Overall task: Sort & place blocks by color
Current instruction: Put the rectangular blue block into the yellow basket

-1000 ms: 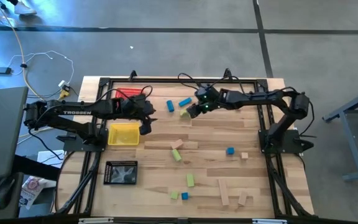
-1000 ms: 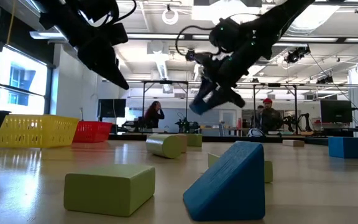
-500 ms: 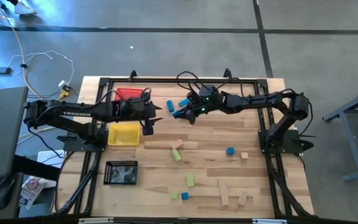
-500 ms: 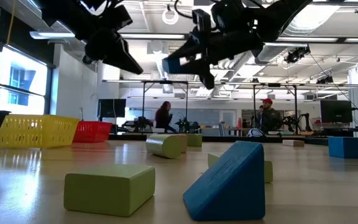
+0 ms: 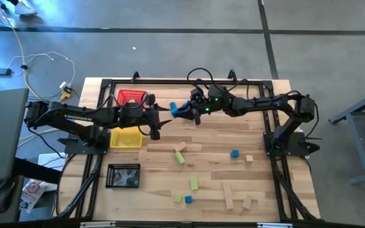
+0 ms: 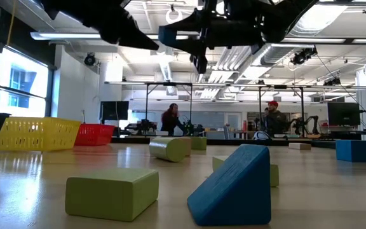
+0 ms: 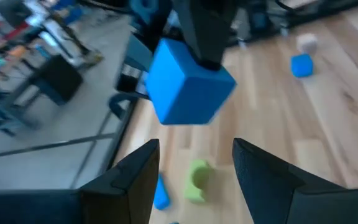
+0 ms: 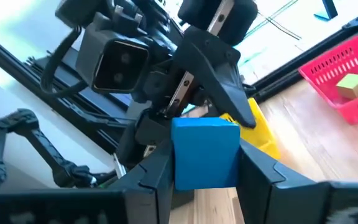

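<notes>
My right gripper (image 8: 205,180) is shut on a blue cube (image 8: 205,152) and holds it high over the far middle of the table (image 5: 182,111). My left gripper (image 7: 194,177) is open, and its fingers stand apart just short of the cube (image 7: 188,84), facing it from the table's left (image 5: 162,117). In the low view, the cube (image 6: 168,35) hangs between both arms. Other blue, green and tan blocks lie flat on the tabletop, among them a blue one (image 5: 173,106) and a green bar (image 5: 194,183). My right gripper pinches the blue cube between its two fingers, one on each of two opposite side faces (image 8: 180,163). The fingers (image 8: 257,171) reach about level, toward the table's left. The cube is lifted clear of the table, its faces square to the fingers.
A red mesh tray (image 5: 132,97) with a green block (image 8: 351,84) inside, a yellow tray (image 5: 125,136) and a black tray (image 5: 123,175) sit along the left side. Tan bars (image 5: 228,195) lie near the front. People stand in the room behind (image 6: 170,119).
My right gripper has carried the blue cube up and toward the table's left, tipping from pointing down to about level. My left gripper has moved right from beside the yellow tray toward the cube and has risen.
</notes>
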Motion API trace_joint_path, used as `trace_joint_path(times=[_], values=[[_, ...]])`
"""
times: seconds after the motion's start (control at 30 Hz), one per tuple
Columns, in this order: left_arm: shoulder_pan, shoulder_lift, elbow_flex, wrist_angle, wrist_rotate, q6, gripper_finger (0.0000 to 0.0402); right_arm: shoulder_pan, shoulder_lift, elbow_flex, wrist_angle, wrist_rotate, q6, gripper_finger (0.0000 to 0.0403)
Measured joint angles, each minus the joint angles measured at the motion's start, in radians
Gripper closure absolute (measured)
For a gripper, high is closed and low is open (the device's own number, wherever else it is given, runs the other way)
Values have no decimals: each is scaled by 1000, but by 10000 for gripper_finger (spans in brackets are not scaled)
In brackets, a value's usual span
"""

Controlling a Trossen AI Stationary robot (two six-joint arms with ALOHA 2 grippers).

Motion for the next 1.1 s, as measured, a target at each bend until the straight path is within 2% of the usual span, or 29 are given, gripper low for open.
trace_joint_path(times=[0.2,0.83,1.1], values=[[-30,0,0,69,-94,15,211,0,0,0,19,8,4,292],[-69,-1,0,198,-122,146,211,56,0,0,102,191,31,292],[-70,-1,0,198,-120,169,230,74,0,0,128,196,45,292]])
